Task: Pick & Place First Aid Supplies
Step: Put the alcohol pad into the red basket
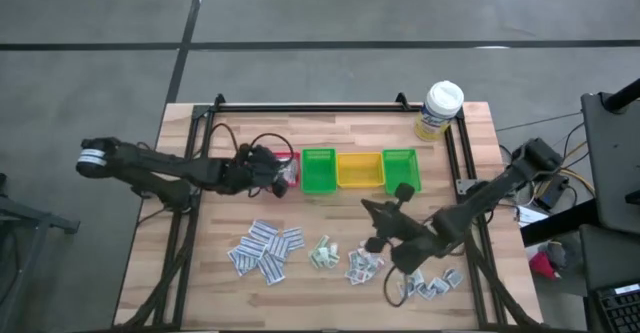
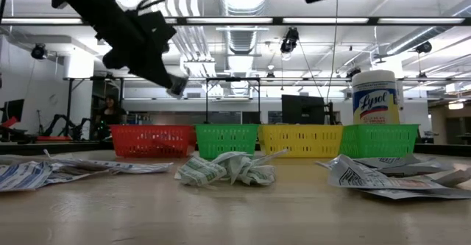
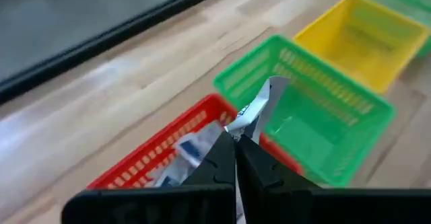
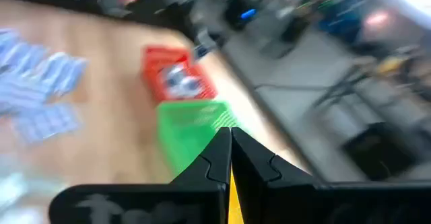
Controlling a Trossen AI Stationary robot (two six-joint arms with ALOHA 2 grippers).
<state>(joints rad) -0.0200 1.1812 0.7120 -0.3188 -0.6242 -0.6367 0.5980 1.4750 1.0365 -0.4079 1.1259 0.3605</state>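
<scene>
Wooden butcher-block tabletop [image 1: 330,283] with a black frame around it, grey floor all around, and an open workshop-type room visible behind in the low view.

Along the back there's a row of four small plastic mesh bins: a red bin [image 1: 288,171], a green bin [image 1: 319,171], a yellow bin [image 1: 360,170] and another green bin [image 1: 400,167] at the far end. A white-capped wipes canister with a yellow label [image 1: 439,110] stands upright near the back right corner.

The left pincer [image 3: 236,146] is up over the red bin, fingers pressed together and pinching a small white paper packet with blue print [image 3: 259,109], which sticks out past the fingertips toward the first green bin. Red bin already has some packets lying in it.

The right pincer [image 1: 402,192] is just in front of the bin row, near the second green bin, fingers pressed together with nothing visible between them.

Rest of the first aid supplies are loose on the front half of the tabletop in clumps: a fan of blue-printed strip packets [image 1: 265,250] on the left, a few green-printed packets [image 1: 324,254] in the middle, then grey-printed packets [image 1: 363,265] and another small pile [image 1: 432,284] on the right, under the right arm.
</scene>
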